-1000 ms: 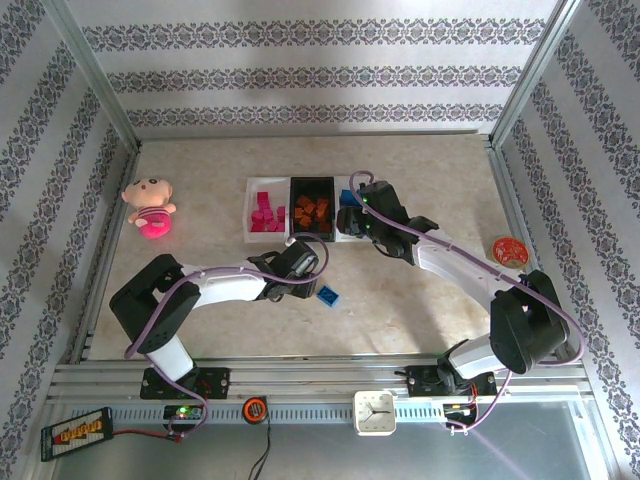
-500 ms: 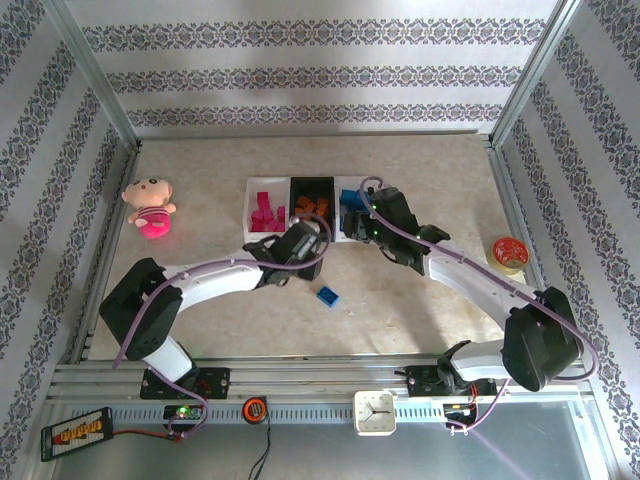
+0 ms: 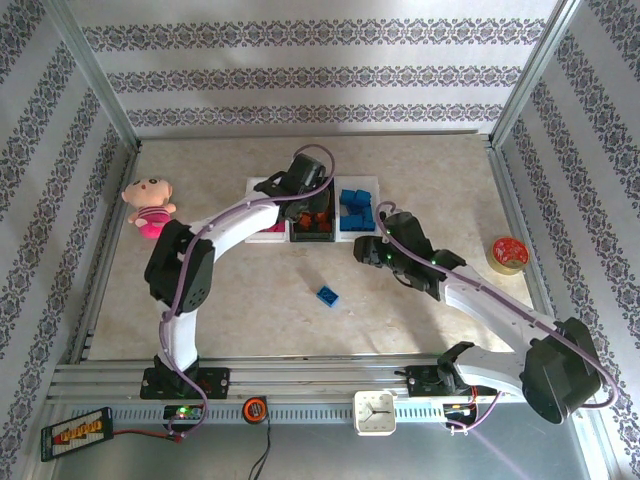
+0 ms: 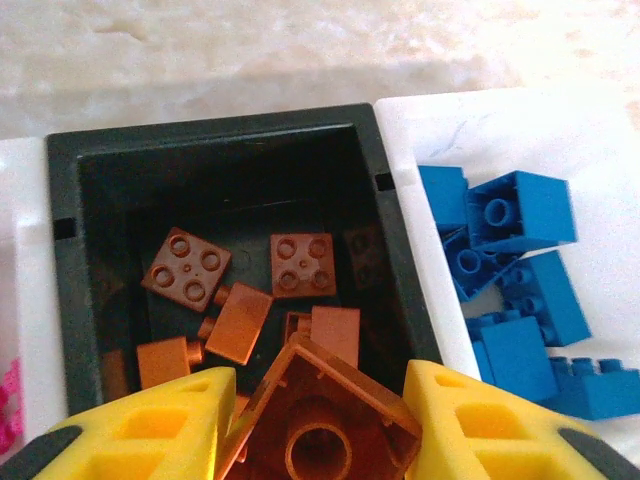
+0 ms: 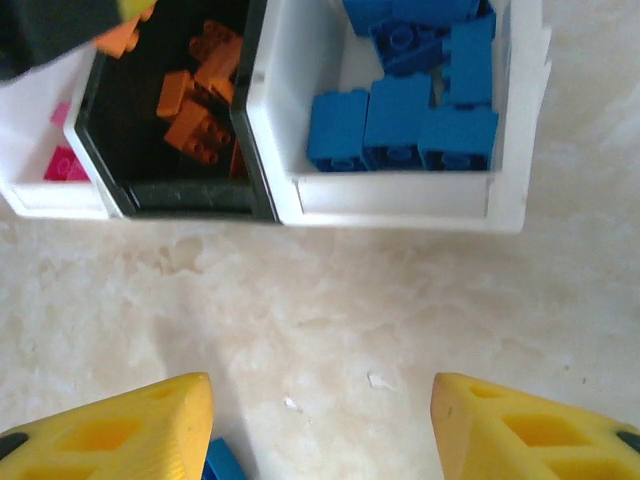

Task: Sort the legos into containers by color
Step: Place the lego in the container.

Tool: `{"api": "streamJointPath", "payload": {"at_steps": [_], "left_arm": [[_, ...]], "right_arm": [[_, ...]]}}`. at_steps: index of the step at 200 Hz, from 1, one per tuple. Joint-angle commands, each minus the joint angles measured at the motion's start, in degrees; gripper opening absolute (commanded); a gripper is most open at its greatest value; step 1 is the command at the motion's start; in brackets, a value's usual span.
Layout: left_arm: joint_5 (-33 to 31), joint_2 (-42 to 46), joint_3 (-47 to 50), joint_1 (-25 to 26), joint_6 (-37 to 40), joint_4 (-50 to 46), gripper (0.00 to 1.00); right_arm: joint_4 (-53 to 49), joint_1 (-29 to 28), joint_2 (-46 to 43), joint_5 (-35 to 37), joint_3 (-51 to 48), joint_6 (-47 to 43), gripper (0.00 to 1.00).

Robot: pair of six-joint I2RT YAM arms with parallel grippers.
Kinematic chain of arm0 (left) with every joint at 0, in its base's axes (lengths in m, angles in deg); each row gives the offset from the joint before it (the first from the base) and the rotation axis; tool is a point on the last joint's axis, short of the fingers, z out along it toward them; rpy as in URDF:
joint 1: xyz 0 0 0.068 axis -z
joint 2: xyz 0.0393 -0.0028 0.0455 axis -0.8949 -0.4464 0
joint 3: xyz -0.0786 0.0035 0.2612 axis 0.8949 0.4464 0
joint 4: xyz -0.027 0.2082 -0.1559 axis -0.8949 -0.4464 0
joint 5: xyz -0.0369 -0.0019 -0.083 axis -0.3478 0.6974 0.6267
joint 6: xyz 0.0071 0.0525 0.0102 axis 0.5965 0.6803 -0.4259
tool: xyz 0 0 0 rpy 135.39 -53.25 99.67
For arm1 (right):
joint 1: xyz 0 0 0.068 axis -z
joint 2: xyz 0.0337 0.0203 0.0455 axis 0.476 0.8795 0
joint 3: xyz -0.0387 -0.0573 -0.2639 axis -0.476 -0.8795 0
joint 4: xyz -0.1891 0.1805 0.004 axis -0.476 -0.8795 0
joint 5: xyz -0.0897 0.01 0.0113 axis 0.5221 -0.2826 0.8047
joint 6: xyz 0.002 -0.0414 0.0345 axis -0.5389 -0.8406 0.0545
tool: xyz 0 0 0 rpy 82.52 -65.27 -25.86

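- Left wrist view: the left gripper pinches one orange-brown studded plastic brick between its yellow fingers, over the near end of the black rectangular plastic bin.
- More orange-brown bricks lie loose on that bin's floor.
- Right against its right side stands a white plastic bin holding blue studded bricks.
- Right wrist view: the right gripper has its jaws spread wide, nothing between them, over the beige marbled tabletop on the near side of the bins.
- One loose blue brick lies on the table, well apart from the bins, left and near of the right gripper.
- Magenta-pink bricks sit in the left white bin.
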State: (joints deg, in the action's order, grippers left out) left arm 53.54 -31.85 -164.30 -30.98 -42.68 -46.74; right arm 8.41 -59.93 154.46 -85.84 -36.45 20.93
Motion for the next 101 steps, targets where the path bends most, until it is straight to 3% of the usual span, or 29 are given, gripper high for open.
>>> {"api": "streamJointPath", "payload": {"at_steps": [1, 9, 43, 81, 93, 101], "left_arm": [[-1.6, -2.5, -4.6, -1.6, 2.0, -6.3, 0.36], [-1.8, -3.4, -5.6, -1.9, 2.0, -7.1, 0.37], [0.8, -2.5, -6.1, -2.1, 1.0, -7.0, 0.70], [4.1, 7.7, -2.3, -2.0, -0.8, -2.8, 0.88], [4.8, 11.6, -0.7, -2.0, -1.2, -2.1, 1.00], [5.1, 14.5, 0.9, -2.0, -1.6, -1.3, 1.00]], "right_arm": [[-1.2, -1.6, -1.7, -3.1, -2.6, -1.2, 0.60], [-1.3, -2.2, -2.0, -3.6, -3.0, -1.7, 0.60], [-0.5, -6.1, -0.9, -6.0, -3.6, -4.3, 0.64], [1.4, -10.8, 5.6, -5.9, -1.2, -5.5, 0.65], [1.7, -12.2, 8.7, -5.8, 0.2, -6.1, 0.65], [1.7, -13.2, 10.8, -5.5, 1.2, -6.4, 0.65]]}}
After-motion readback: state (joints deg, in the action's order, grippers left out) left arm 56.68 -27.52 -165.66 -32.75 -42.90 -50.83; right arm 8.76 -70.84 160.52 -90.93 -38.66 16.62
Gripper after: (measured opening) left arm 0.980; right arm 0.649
